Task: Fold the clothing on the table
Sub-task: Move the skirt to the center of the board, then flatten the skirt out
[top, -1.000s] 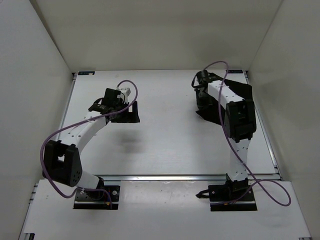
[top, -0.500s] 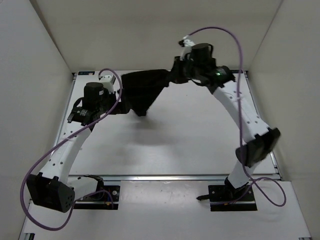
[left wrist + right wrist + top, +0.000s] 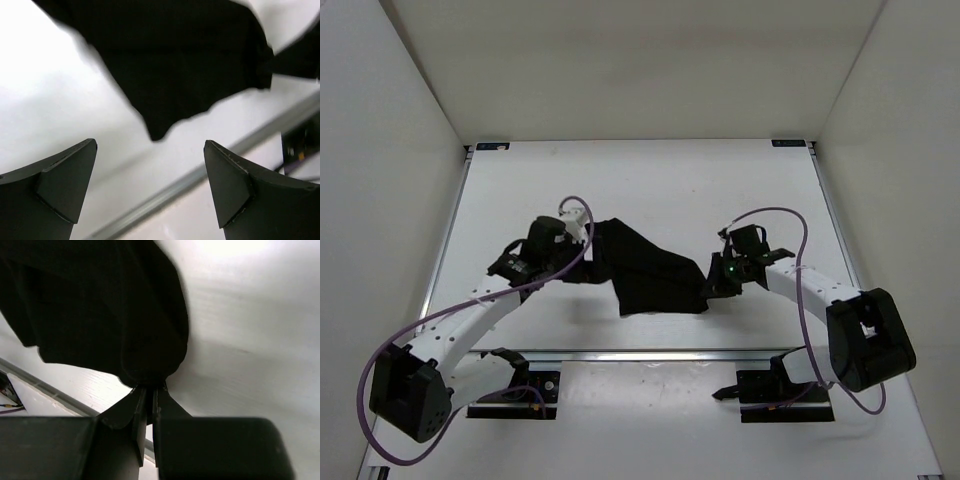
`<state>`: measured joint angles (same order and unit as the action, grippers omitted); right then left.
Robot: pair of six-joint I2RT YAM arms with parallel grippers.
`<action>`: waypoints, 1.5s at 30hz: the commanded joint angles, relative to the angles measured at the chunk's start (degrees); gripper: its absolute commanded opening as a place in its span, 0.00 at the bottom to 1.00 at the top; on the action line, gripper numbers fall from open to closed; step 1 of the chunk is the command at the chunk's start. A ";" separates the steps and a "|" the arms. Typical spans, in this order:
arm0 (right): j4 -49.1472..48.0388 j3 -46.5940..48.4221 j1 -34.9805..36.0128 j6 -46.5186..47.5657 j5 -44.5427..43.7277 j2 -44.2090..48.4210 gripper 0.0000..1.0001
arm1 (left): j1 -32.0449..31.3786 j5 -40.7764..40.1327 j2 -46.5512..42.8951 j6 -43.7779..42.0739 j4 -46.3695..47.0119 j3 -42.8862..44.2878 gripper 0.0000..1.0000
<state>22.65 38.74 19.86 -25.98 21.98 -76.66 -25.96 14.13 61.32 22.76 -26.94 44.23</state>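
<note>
Plain black floppy fabric clothing [image 3: 645, 270] now lies on the flat white table [image 3: 720, 190], near the middle, no longer lifted at the far edge.
Left gripper [image 3: 150, 150]: released, 2 fingers wide apart, empty, at the clothing's left edge. Right gripper [image 3: 150, 390]: clamped tight on its right hem. Probably 1 fold laid. No containers visible.

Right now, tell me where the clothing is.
In the top view the clothing lies at the near middle of the table, between the open left tool and the right tool, which pinches its right edge.
</note>
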 commanded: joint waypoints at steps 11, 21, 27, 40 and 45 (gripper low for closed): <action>-10.25 -4.55 -5.35 -2.15 0.35 6.17 0.01 | -12.09 -5.06 5.03 9.66 9.35 -7.30 0.98; -10.52 -6.66 -3.69 -3.99 1.48 5.83 0.00 | -15.35 -6.67 11.80 17.49 22.27 -13.90 0.85; -11.22 -8.06 -2.46 -5.66 1.57 7.14 0.00 | -17.46 -9.03 14.53 21.61 27.54 -16.27 0.74; -9.13 -8.61 -3.24 -3.92 2.10 10.22 0.00 | -16.06 -9.21 17.17 19.00 23.79 -12.60 0.00; -4.73 -3.41 -5.00 0.13 2.01 12.15 0.00 | -10.88 -10.70 10.23 13.72 15.96 -7.85 0.00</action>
<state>16.99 30.74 15.84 -29.19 23.46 -66.87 -39.94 5.19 76.84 40.75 -6.63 32.18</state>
